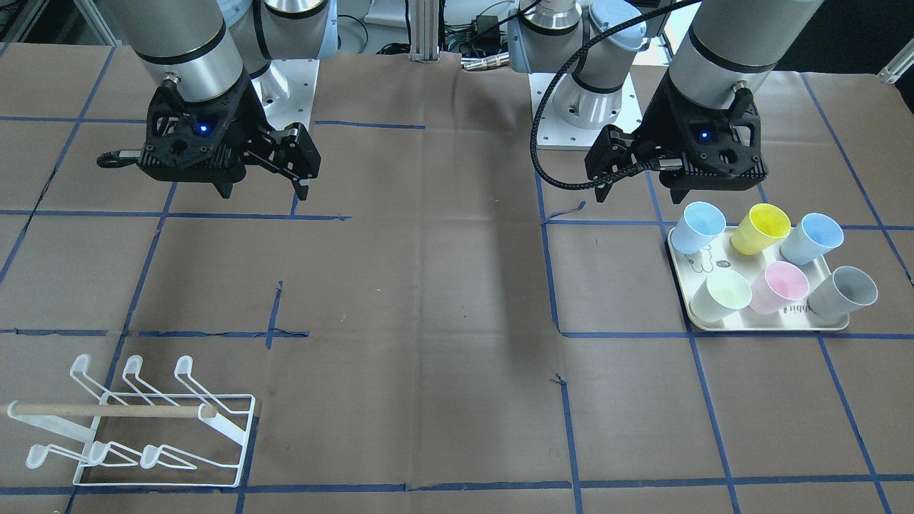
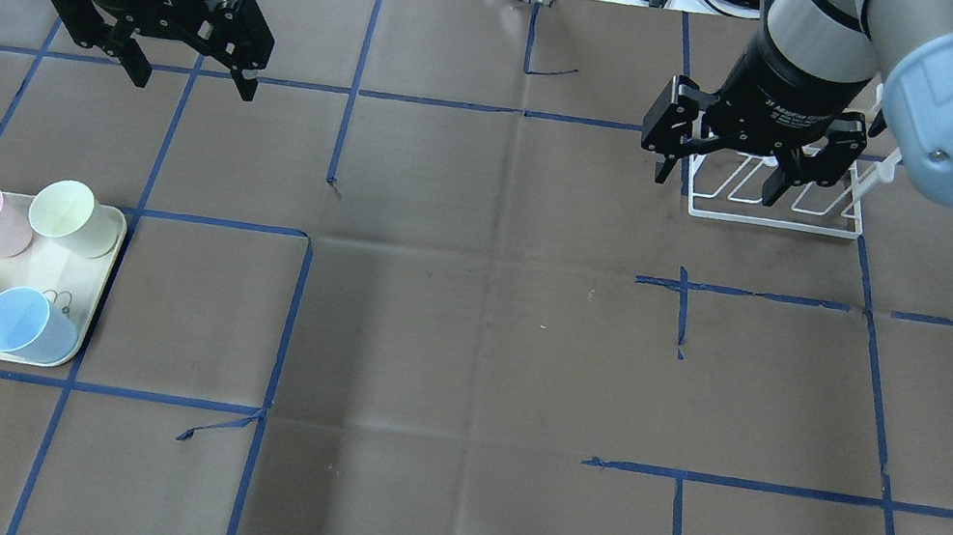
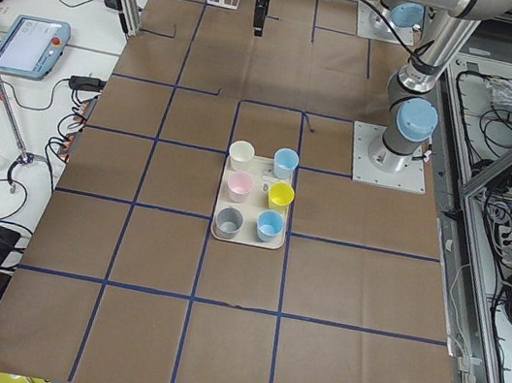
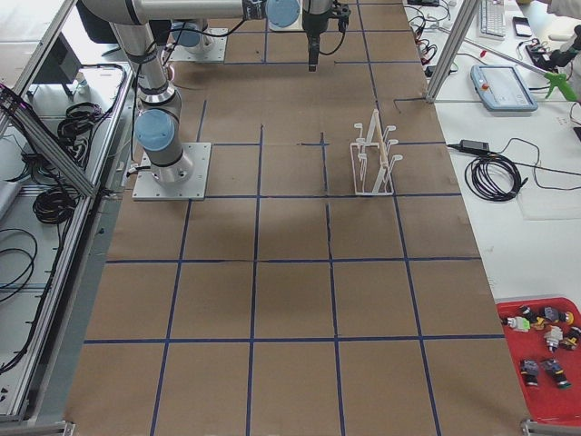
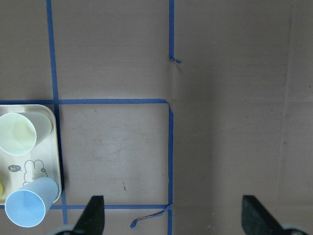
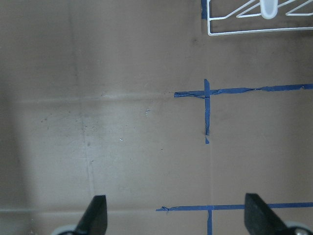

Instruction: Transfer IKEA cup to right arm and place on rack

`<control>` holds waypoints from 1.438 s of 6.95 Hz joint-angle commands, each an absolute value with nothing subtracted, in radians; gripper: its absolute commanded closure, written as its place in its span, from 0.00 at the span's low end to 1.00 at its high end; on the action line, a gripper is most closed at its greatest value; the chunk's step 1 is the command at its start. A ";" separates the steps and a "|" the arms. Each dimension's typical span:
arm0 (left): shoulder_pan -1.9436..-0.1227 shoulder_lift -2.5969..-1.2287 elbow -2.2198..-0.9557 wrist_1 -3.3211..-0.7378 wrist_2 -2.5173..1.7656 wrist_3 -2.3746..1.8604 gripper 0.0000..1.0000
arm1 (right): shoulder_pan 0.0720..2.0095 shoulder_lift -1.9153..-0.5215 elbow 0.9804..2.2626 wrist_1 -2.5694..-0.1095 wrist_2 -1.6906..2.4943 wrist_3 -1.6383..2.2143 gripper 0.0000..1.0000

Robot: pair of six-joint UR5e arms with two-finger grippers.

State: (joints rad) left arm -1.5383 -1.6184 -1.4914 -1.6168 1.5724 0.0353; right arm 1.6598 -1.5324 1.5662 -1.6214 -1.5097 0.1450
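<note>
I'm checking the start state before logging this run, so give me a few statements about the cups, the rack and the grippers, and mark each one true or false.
1. Six cups stand on the tray. True.
2. The left gripper holds a cup. False: it is open and empty.
3. A cup hangs on the rack. False: its prongs are bare.
4. The right gripper is open. True.
5. The yellow cup stands between two blue cups. True.
</note>
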 commanded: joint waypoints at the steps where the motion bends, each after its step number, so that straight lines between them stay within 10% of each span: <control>1: -1.539 -1.620 -1.490 -1.617 1.571 0.035 0.00 | 1.660 -1.532 1.566 -1.621 -1.509 0.146 0.00; 10: -1.455 -1.617 -1.503 -1.615 1.572 0.148 0.00 | 1.664 -1.534 1.566 -1.626 -1.506 0.147 0.00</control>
